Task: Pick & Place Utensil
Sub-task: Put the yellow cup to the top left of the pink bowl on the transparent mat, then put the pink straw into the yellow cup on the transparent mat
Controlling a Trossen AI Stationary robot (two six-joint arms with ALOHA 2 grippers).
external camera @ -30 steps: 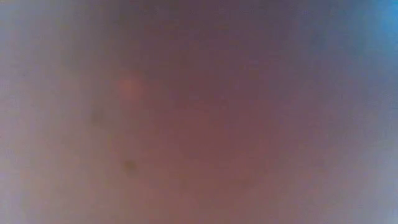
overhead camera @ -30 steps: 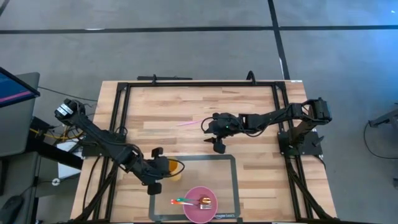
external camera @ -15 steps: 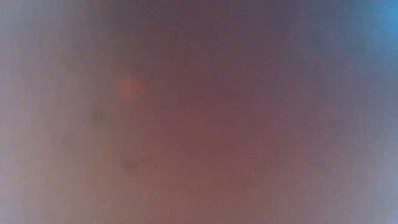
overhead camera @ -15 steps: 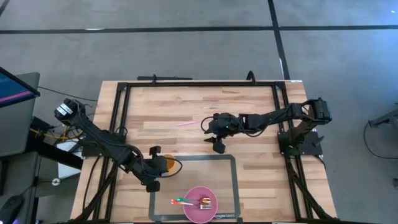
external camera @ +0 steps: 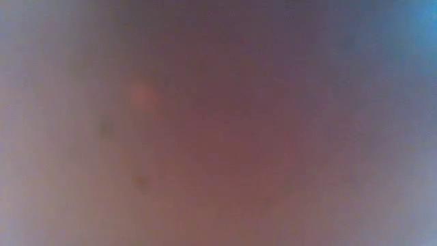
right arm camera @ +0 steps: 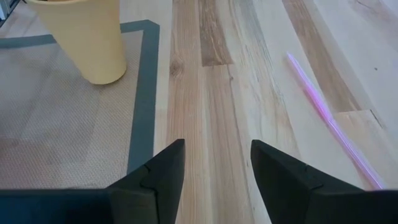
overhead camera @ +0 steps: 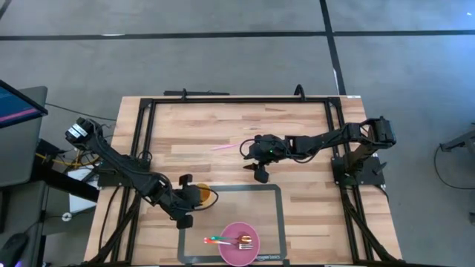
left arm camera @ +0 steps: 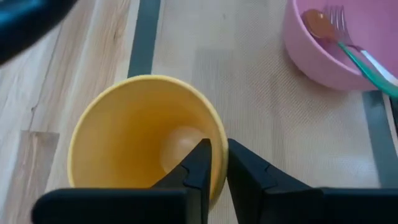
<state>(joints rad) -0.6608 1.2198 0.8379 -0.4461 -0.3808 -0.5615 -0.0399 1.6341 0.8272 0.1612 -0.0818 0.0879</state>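
Since a second ago, from above, my left gripper (overhead camera: 184, 202) has carried the yellow cup (overhead camera: 202, 196) slightly back. Utensils (overhead camera: 226, 240) lie in the pink bowl (overhead camera: 239, 243). Left wrist: fingers (left arm camera: 200, 165) pinch the cup's rim. Right wrist: my right gripper (right arm camera: 214, 163) is spread, empty, near a pink straw (right arm camera: 329, 121).

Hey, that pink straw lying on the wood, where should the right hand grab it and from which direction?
Probably near the middle of the pink straw, from straight above. It lies flat on the bare table, thin and long, so the open right hand should straddle it crosswise, fingers either side, closing across its width.
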